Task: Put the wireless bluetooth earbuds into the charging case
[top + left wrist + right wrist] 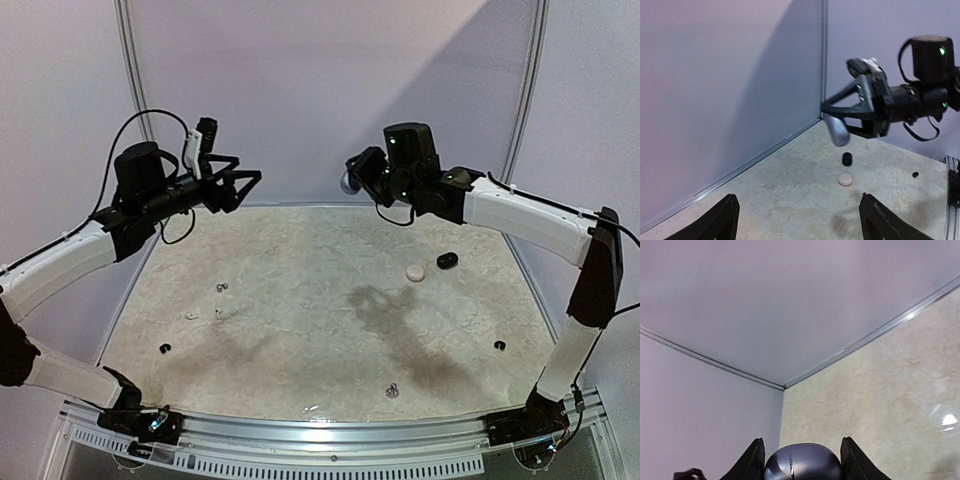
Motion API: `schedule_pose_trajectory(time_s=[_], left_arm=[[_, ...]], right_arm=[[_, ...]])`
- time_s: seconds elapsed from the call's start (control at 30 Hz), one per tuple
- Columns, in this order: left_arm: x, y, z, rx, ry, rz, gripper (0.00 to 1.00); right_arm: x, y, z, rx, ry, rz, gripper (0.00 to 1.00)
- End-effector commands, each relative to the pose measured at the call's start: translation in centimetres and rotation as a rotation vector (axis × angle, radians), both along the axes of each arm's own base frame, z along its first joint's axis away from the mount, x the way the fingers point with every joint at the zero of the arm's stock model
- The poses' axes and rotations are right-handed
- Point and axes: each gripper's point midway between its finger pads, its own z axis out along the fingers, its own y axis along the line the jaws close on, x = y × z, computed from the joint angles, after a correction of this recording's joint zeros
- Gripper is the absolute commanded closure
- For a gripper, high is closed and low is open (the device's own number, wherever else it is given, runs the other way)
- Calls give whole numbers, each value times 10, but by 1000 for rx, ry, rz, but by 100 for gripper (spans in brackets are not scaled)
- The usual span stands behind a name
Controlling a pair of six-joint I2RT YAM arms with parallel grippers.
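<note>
Up high, the silvery-grey pebble-shaped charging case [800, 465] is clamped in the right gripper [352, 176]. The left gripper [243, 188] is spread wide, empty. Tiny silvery-grey earbuds [392, 390] lie on the mottled table [300, 300]; the lid likely needs opening first.

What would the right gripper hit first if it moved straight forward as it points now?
Probably the wall near the table corner; the right wrist view shows nothing else ahead of the right gripper and its grey case. Depth is unclear.
</note>
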Motion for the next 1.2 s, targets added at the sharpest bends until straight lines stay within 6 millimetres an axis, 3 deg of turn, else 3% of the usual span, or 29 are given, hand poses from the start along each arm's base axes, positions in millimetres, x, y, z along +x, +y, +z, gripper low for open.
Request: schedule_pose_trajectory(time_s=[0.0, 0.1, 0.33, 0.57, 0.8, 1.03, 1.17], left_arm=[[-23, -48, 2, 92, -154, -139, 15], [-24, -64, 5, 79, -190, -162, 17], [-14, -92, 17, 52, -248, -171, 26], [-2, -98, 15, 72, -248, -145, 44], [7, -98, 6, 91, -215, -117, 47], [13, -100, 13, 88, -225, -98, 64], [19, -98, 9, 96, -210, -71, 85]], right_arm=[[-4, 40, 58, 194, -155, 34, 78], [-13, 60, 69, 229, -198, 96, 78], [-26, 86, 77, 300, -218, 210, 78], [-36, 100, 79, 292, -228, 277, 79], [-41, 107, 83, 299, -239, 308, 79], [-41, 114, 77, 297, -221, 333, 79], [-41, 119, 79, 296, -224, 353, 79]])
